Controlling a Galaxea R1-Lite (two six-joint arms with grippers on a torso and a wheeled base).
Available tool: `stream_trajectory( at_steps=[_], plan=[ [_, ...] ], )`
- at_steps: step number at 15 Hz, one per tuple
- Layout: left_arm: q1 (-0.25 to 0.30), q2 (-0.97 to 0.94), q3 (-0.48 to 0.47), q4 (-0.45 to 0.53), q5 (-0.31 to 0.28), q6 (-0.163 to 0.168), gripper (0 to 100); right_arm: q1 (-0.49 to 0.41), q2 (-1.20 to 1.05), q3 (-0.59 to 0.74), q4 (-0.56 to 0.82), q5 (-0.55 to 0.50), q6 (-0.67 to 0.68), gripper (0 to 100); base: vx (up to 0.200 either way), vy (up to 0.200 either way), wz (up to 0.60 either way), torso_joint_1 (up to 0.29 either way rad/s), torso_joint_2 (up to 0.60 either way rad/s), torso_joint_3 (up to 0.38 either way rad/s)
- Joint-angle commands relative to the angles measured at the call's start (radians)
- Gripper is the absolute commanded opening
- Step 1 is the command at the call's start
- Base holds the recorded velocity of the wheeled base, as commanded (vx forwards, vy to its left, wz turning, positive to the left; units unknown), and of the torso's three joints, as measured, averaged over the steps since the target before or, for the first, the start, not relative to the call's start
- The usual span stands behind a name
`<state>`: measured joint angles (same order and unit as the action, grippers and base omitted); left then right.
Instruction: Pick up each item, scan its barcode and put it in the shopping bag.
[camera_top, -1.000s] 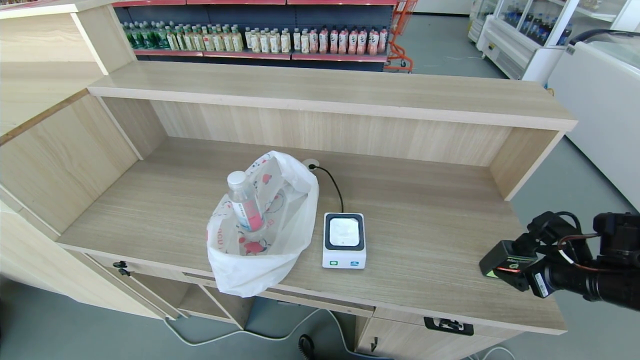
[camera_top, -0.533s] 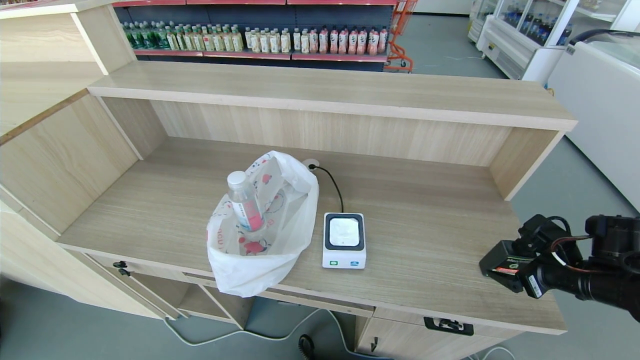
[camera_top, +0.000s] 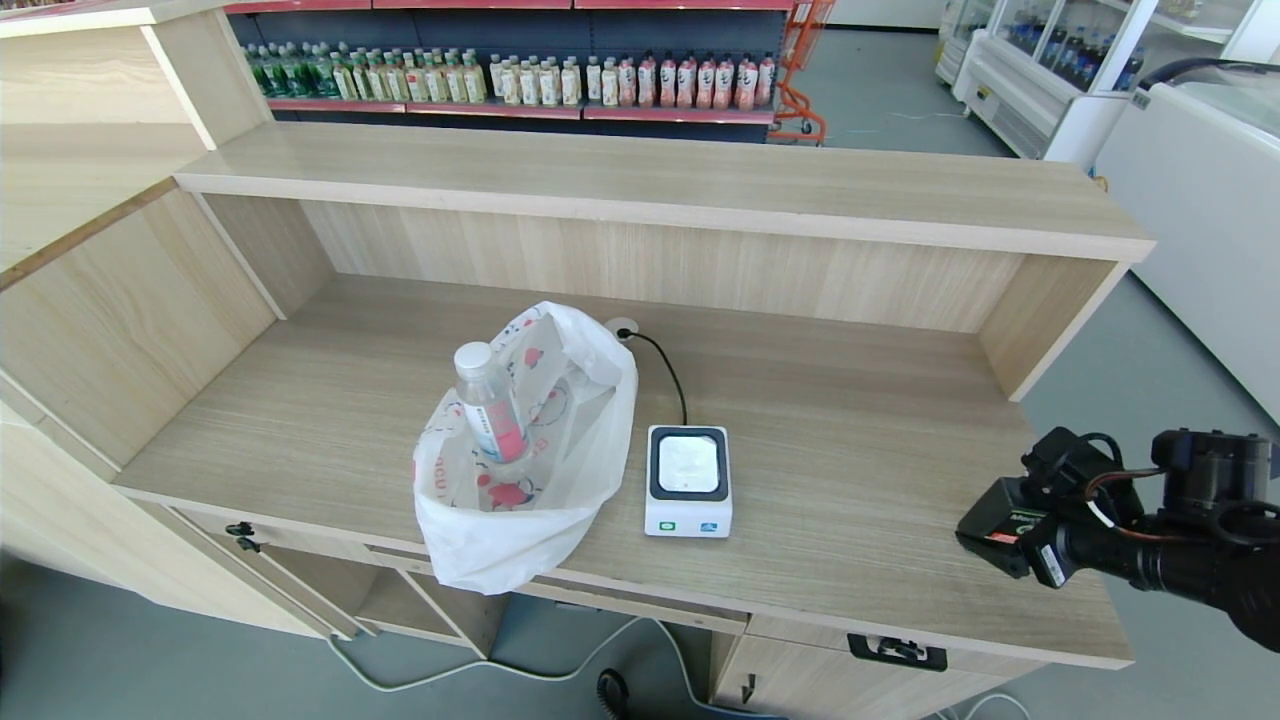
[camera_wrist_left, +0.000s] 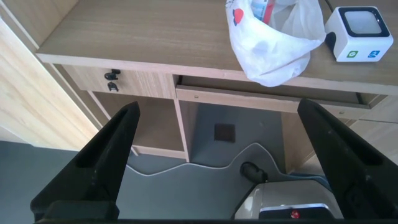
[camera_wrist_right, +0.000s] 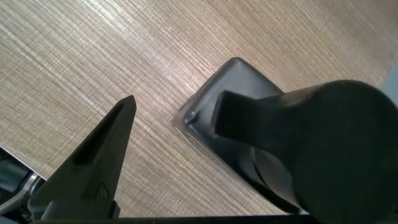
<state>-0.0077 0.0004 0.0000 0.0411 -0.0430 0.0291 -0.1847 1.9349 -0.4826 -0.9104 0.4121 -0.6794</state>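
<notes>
The head view looks down on a pale wood-grain tabletop (camera_top: 850, 450) closed in by a back wall, side panels and a raised ledge (camera_top: 650, 180). A white shopping bag (camera_top: 520, 500) stands open at the near edge, left of centre, its lower part bulging over the edge. A bottle (camera_top: 490, 405) with a white cap and pink label stands inside, its neck above the rim. Just beside the bag, not touching it, sits the white scanner (camera_top: 688, 480), window facing up. Its black cable (camera_top: 665, 370) runs back to a round hole in the tabletop. The right gripper (camera_top: 1000, 528) hangs low over the right near corner, well apart from the scanner. Beyond the ledge are store shelves (camera_top: 520, 80) lined with drinks, an orange cart (camera_top: 805, 60), white freezer chests (camera_top: 1200, 180) and a grey floor.

In the left wrist view, the left gripper (camera_wrist_left: 217, 106) hangs out in front of the counter, above tabletop height, its jaws spread wide with nothing between them. Past them are a drawer front with a small black lock (camera_wrist_left: 112, 78) and a white cord (camera_wrist_left: 205, 165) on the floor.

The right wrist view is close on the wood grain. A dark grey flat item (camera_wrist_right: 199, 124) with a rounded corner lies there. The jaws stand parted: one finger overlaps the item, the other is clear of it.
</notes>
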Motion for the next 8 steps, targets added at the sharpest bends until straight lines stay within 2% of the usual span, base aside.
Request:
stream_trajectory(
  at_steps=[1, 4, 5, 8],
  plan=[
    [0.0, 0.0, 0.0, 0.0, 0.0, 0.0, 100, 0.002, 0.027, -0.014, -0.001, 0.014, -0.002, 100, 0.0, 0.0, 0.0, 0.0, 0.0, 0.0],
    [0.002, 0.0, 0.0, 0.0, 0.0, 0.0, 100, 0.008, 0.05, -0.053, -0.001, 0.053, -0.012, 100, 0.0, 0.0, 0.0, 0.0, 0.0, 0.0],
    [0.0, 0.0, 0.0, 0.0, 0.0, 0.0, 100, 0.008, 0.05, -0.053, -0.001, 0.071, -0.012, 0, 0.0, 0.0, 0.0, 0.0, 0.0, 0.0],
    [0.0, 0.0, 0.0, 0.0, 0.0, 0.0, 100, 0.016, 0.039, -0.051, -0.002, 0.1, -0.037, 0, 0.0, 0.0, 0.0, 0.0, 0.0, 0.0]
  ],
)
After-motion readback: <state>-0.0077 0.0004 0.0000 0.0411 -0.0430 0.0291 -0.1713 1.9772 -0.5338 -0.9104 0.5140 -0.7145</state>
